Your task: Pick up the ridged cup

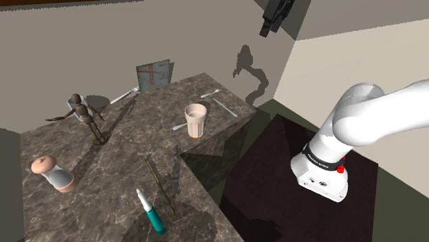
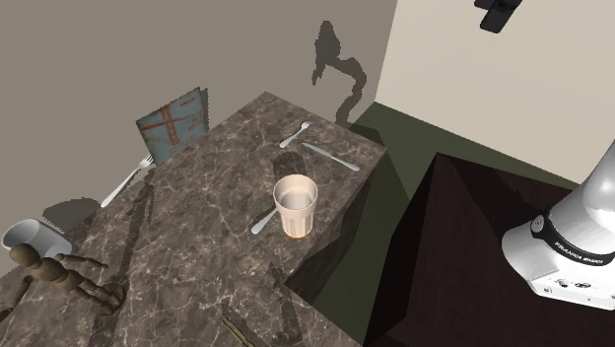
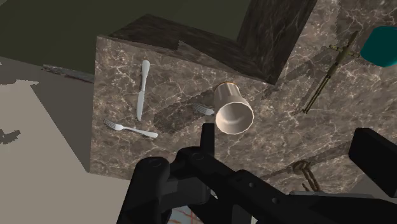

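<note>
The ridged cup [image 1: 196, 119] is a pale tumbler with a tan base, standing upright near the marble counter's [image 1: 124, 158] corner closest to the stand. It also shows in the second exterior view [image 2: 296, 205] and, seen from above, in the wrist view [image 3: 233, 109]. My black gripper [image 1: 269, 24] hangs high above the counter's far corner, well clear of the cup [image 2: 496, 14]. In the wrist view the gripper [image 3: 267, 175] is open, its fingers [image 3: 374, 159] apart with nothing between them.
A fork [image 2: 264, 220] lies against the cup. A knife [image 1: 223, 106] and fork [image 1: 210, 93] lie beyond it. A wooden mannequin [image 1: 86, 115], white mug [image 2: 30, 237], teal book [image 1: 152, 73], pink-topped shaker [image 1: 51, 173], teal pen [image 1: 151, 213] and thin bronze tool [image 1: 159, 184] share the counter.
</note>
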